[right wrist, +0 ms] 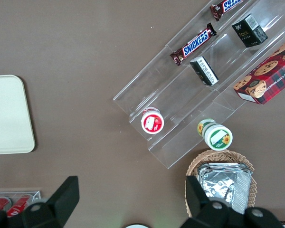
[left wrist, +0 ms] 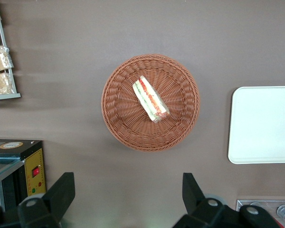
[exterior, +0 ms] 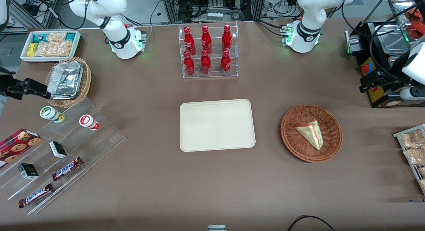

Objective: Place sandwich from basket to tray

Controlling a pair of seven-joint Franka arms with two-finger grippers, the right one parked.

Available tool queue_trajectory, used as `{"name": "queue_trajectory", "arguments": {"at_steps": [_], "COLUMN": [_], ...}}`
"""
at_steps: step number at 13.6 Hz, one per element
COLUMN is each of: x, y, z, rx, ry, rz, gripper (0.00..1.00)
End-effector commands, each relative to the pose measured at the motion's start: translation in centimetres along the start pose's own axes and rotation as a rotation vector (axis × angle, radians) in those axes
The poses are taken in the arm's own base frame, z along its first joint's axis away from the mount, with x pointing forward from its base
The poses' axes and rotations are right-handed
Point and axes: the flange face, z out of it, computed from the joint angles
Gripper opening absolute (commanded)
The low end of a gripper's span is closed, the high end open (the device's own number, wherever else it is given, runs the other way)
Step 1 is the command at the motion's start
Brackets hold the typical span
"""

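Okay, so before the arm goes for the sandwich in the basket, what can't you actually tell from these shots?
- Gripper: only the finger ends show in the left wrist view, open and high above the basket; the front view's edge cuts off the arm behind it.
- Sandwich: its underside is hidden by the basket weave in both views.
- Tray: cut off by the left wrist view's edge; whole only in the front view.

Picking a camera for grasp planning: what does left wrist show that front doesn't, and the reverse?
Left wrist only: the sandwich's red and green filling edge-on.
Front only: the whole tray, bare, plus the cola bottle rack and the snack displays.
Both: the sandwich lying in the reddish-brown basket, with the tray beside it, and the gripper, open, high over the table.
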Motion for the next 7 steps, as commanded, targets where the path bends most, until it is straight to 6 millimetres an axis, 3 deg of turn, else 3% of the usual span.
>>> {"name": "queue_trajectory", "arguments": {"at_steps": [1,5,7], "x": [-0.3,-0.1,0.9], "y": [0.4,0.3,0.3], "z": [-0.9,-0.6,0.8], "rx": [0.002,0.003,0.007], "ry": [-0.008,-0.009,-0.013], "rz": [0.033,0.036,0.020], "gripper": [1.00,1.00,1.00]}}
